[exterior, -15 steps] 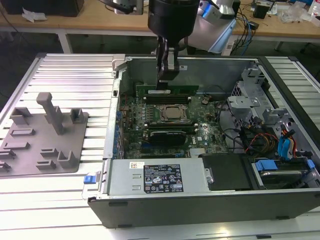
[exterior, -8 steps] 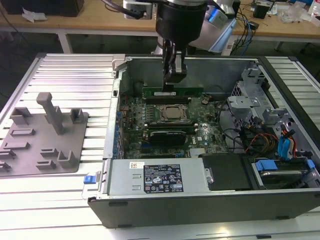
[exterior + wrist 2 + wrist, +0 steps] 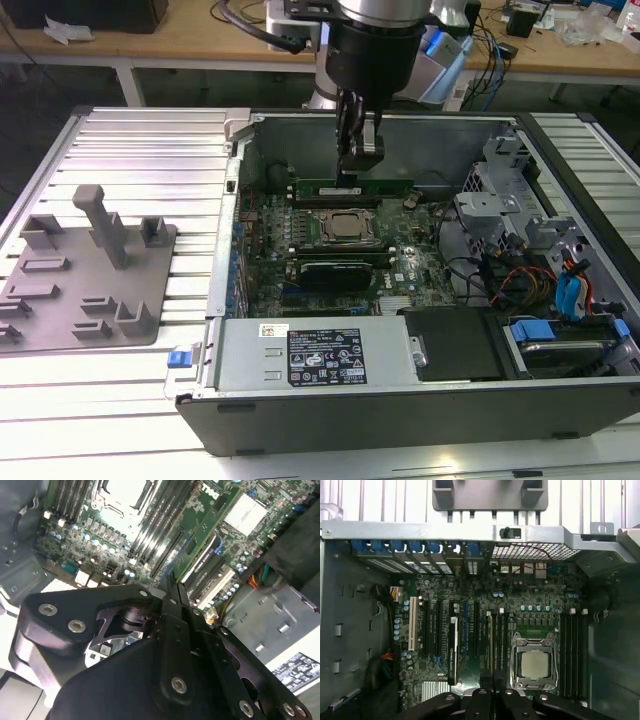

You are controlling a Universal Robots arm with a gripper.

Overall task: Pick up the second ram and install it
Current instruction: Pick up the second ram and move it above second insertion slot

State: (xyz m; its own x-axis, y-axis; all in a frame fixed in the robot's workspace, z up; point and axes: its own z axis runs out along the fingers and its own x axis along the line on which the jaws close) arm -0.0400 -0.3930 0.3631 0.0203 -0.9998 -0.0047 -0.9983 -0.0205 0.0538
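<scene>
A slim ram stick with a green board (image 3: pixel 390 187) is held on edge in my gripper, above the motherboard inside the open computer case (image 3: pixel 400 405). My gripper (image 3: pixel 355 172) hangs straight down over the stick's middle, shut on its top edge. In the first wrist view the gripper (image 3: pixel 493 678) is shut, and the stick (image 3: pixel 488 640) shows as a thin line running away from the tips, beside the socket (image 3: pixel 535 663). In the second wrist view the gripper (image 3: pixel 169 580) has its fingers pressed together over the memory slots.
A broad black card (image 3: pixel 335 270) sits on the near side of the socket. A power supply (image 3: pixel 310 355) lines the case front, and a drive cage with cables (image 3: pixel 520 210) fills the exterior view's right. A grey parts fixture (image 3: pixel 85 275) lies on the ribbed table.
</scene>
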